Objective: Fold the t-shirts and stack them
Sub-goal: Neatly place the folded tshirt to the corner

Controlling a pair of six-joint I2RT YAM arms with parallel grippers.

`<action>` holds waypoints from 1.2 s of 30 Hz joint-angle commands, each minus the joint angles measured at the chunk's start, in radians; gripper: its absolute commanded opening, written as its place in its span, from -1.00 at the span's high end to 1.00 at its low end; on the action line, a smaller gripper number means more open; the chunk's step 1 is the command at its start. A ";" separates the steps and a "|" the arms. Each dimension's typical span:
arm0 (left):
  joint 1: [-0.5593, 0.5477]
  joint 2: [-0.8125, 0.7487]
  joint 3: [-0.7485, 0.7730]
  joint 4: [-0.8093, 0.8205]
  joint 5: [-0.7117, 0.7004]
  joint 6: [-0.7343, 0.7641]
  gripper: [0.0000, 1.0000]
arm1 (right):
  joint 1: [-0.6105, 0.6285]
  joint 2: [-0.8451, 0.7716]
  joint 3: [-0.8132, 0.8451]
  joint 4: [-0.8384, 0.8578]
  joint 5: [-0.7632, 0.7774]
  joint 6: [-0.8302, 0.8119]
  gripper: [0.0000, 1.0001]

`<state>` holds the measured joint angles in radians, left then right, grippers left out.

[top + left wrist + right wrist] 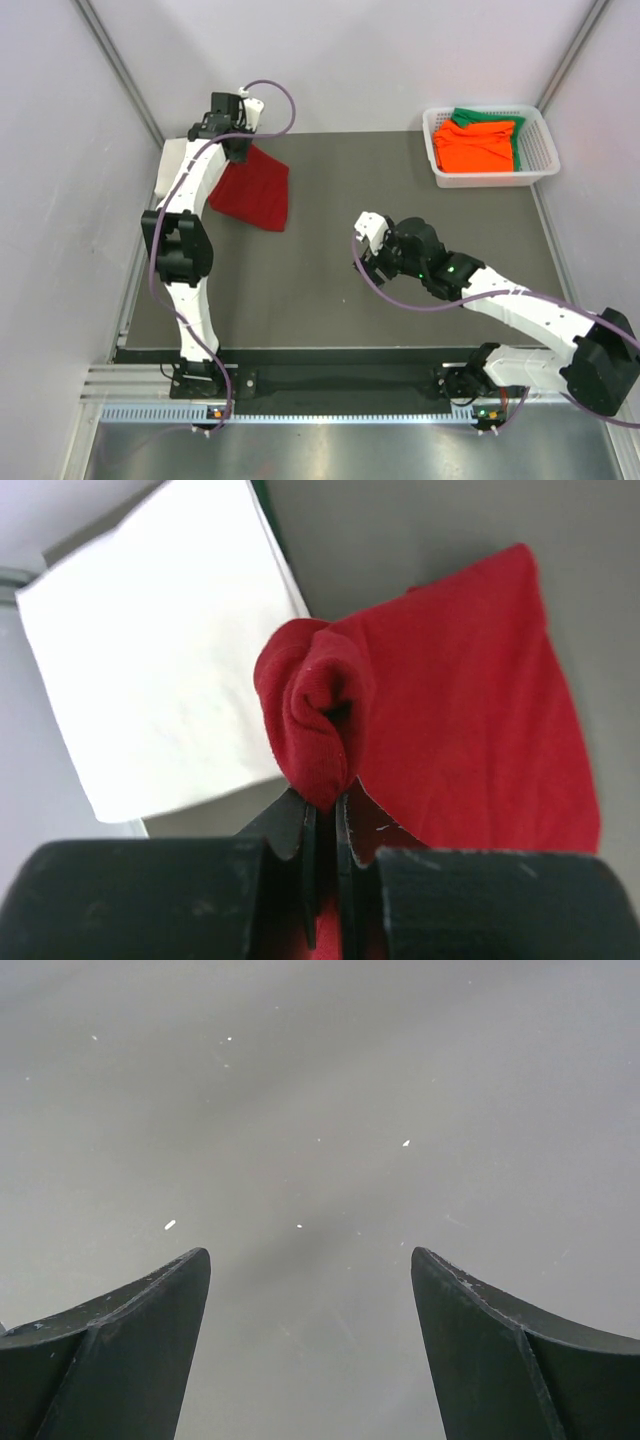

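The dark red t-shirt lies partly folded at the far left of the table, one end lifted. My left gripper is shut on a bunched fold of it; in the left wrist view that gripper pinches the bunch while the rest of the red shirt hangs down onto the mat. A folded white t-shirt lies flat just beside it, and also shows by the left arm. The orange t-shirt and the green t-shirt lie in the basket. My right gripper is open and empty over the mat's middle.
The white plastic lattice basket stands at the back right corner. The dark grey mat covers the table. Side walls close in on the left and right, and the left wall is near the white shirt.
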<state>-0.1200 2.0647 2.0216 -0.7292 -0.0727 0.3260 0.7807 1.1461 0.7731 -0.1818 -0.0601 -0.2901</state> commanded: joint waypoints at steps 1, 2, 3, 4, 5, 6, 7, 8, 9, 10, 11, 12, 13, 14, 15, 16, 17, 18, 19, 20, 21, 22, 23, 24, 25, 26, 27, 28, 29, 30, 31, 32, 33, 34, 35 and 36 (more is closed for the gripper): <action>0.016 0.023 0.104 0.082 -0.027 0.082 1.00 | 0.002 0.007 0.023 0.005 -0.021 0.006 -0.63; 0.020 0.041 0.138 0.083 -0.027 0.084 1.00 | 0.002 0.015 0.025 0.001 -0.021 0.005 -0.62; 0.023 0.049 0.150 0.082 -0.033 0.093 1.00 | 0.002 0.021 0.028 0.001 -0.023 0.005 -0.63; 0.025 0.052 0.157 0.088 -0.044 0.099 1.00 | 0.002 0.024 0.029 -0.001 -0.032 0.005 -0.62; 0.025 0.055 0.161 0.094 -0.052 0.102 1.00 | 0.002 0.035 0.034 0.001 -0.038 0.006 -0.62; 0.025 0.055 0.163 0.097 -0.056 0.107 1.00 | 0.002 0.040 0.037 0.002 -0.044 0.011 -0.62; 0.025 0.052 0.164 0.103 -0.067 0.108 1.00 | 0.000 0.044 0.040 0.004 -0.050 0.014 -0.62; 0.025 0.054 0.170 0.106 -0.078 0.108 1.00 | 0.002 0.053 0.041 0.005 -0.055 0.014 -0.62; 0.025 0.055 0.175 0.109 -0.105 0.117 1.00 | 0.002 0.058 0.049 0.007 -0.055 0.014 -0.62; 0.025 0.054 0.180 0.116 -0.113 0.122 1.00 | 0.000 0.064 0.052 0.007 -0.058 0.011 -0.62; 0.025 0.052 0.184 0.120 -0.121 0.127 1.00 | 0.000 0.075 0.055 0.007 -0.058 0.009 -0.62; 0.026 0.049 0.186 0.126 -0.127 0.134 1.00 | 0.002 0.078 0.060 0.007 -0.057 0.008 -0.62; 0.029 0.046 0.186 0.140 -0.127 0.136 1.00 | 0.000 0.081 0.060 0.007 -0.058 0.006 -0.62; 0.029 0.046 0.187 0.146 -0.131 0.139 1.00 | 0.000 0.089 0.060 0.008 -0.058 0.006 -0.62; 0.029 0.048 0.190 0.148 -0.151 0.145 1.00 | 0.003 0.092 0.063 0.008 -0.060 0.006 -0.62; 0.031 0.052 0.196 0.149 -0.154 0.148 1.00 | 0.003 0.096 0.061 0.008 -0.063 0.006 -0.62; 0.031 0.054 0.206 0.149 -0.159 0.150 1.00 | 0.002 0.098 0.061 0.008 -0.063 0.006 -0.62; 0.031 0.055 0.212 0.149 -0.157 0.145 1.00 | 0.003 0.099 0.063 0.007 -0.064 0.006 -0.62; 0.031 0.054 0.222 0.149 -0.148 0.143 1.00 | 0.003 0.101 0.061 0.005 -0.064 0.006 -0.62; 0.031 0.055 0.226 0.154 -0.148 0.142 1.00 | 0.003 0.101 0.061 0.007 -0.064 0.006 -0.62; 0.031 0.055 0.232 0.154 -0.153 0.143 1.00 | 0.002 0.103 0.060 0.004 -0.064 0.005 -0.62; 0.031 0.058 0.239 0.152 -0.157 0.143 1.00 | 0.003 0.104 0.061 0.004 -0.064 0.005 -0.62; 0.031 0.058 0.253 0.151 -0.157 0.146 1.00 | 0.002 0.104 0.060 0.004 -0.064 0.006 -0.62; 0.031 0.055 0.256 0.151 -0.156 0.143 1.00 | 0.003 0.106 0.060 0.004 -0.064 0.006 -0.62; 0.031 0.052 0.264 0.152 -0.151 0.140 1.00 | 0.002 0.107 0.060 0.004 -0.066 0.006 -0.62; 0.031 0.049 0.264 0.154 -0.150 0.140 1.00 | 0.003 0.107 0.061 0.004 -0.066 0.008 -0.62; 0.031 0.045 0.267 0.148 -0.150 0.142 1.00 | 0.003 0.109 0.061 0.004 -0.067 0.008 -0.62; 0.031 0.043 0.266 0.148 -0.151 0.142 1.00 | 0.003 0.110 0.063 0.002 -0.067 0.009 -0.62; 0.031 0.038 0.264 0.146 -0.151 0.142 1.00 | 0.005 0.113 0.064 0.005 -0.067 0.009 -0.62; 0.031 0.037 0.259 0.148 -0.154 0.146 1.00 | 0.005 0.115 0.063 0.007 -0.069 0.009 -0.62; 0.031 0.034 0.253 0.142 -0.157 0.150 1.00 | 0.006 0.116 0.064 0.007 -0.069 0.011 -0.62; 0.031 0.032 0.250 0.142 -0.160 0.154 1.00 | 0.006 0.118 0.068 0.007 -0.069 0.009 -0.62; 0.031 0.031 0.244 0.142 -0.164 0.156 1.00 | 0.006 0.119 0.068 0.007 -0.069 0.009 -0.62; 0.031 0.029 0.238 0.142 -0.164 0.159 1.00 | 0.008 0.119 0.069 0.007 -0.069 0.009 -0.62; 0.031 0.023 0.235 0.142 -0.165 0.163 1.00 | 0.008 0.121 0.069 0.007 -0.069 0.009 -0.62; 0.031 0.021 0.233 0.142 -0.171 0.168 1.00 | 0.008 0.121 0.069 0.005 -0.069 0.011 -0.62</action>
<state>-0.0933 2.1368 2.2383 -0.6514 -0.2161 0.4633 0.7811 1.2617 0.7876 -0.1913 -0.1101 -0.2863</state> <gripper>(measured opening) 0.071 0.811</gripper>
